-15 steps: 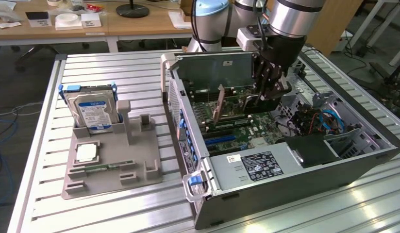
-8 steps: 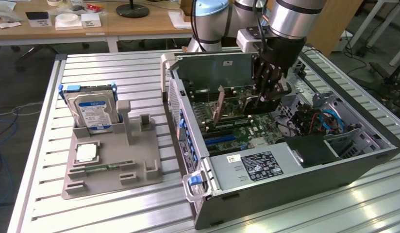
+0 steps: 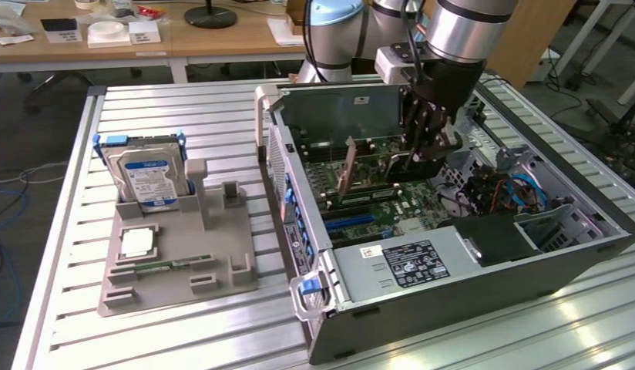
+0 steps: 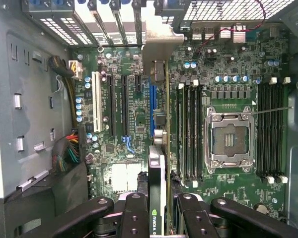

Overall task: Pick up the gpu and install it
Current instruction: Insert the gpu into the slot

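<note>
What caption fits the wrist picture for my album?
Black gripper clamps the thin green-and-black gpu edge-on before a green motherboard with a silver processor socket.

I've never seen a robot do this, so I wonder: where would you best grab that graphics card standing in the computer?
By its upper edge, from above, pinching the two flat faces. The gpu stands on edge over the motherboard, so only that edge is free. The gripper holds it so.

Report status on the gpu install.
Arm's gripper shut on the gpu, inside the PC case. Card on edge along the blue expansion slot; seated or not, cannot tell. Nothing seen blocking the slot.
</note>
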Available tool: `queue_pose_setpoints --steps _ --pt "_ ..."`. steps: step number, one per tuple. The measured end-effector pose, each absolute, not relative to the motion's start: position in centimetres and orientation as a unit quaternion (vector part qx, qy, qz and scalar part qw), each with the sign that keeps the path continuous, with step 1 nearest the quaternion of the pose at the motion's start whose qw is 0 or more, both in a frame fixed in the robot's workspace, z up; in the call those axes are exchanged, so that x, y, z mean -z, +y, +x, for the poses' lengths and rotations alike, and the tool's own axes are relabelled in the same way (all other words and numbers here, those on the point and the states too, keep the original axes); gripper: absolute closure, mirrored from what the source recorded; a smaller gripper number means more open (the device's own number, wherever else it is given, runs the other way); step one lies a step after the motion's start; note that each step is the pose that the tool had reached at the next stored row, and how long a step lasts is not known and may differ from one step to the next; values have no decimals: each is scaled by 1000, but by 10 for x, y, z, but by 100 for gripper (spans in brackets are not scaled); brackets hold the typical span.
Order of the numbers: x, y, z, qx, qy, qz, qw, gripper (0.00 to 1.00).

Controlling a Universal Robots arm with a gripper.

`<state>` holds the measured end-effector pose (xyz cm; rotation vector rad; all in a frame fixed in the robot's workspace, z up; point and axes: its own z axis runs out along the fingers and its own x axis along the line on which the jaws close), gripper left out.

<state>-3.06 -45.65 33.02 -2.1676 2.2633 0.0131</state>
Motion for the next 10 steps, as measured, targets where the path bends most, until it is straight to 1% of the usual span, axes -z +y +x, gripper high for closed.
queue_pose_setpoints --steps 10 --pt "-327 -457 -31 -4 722 -692 4 73"
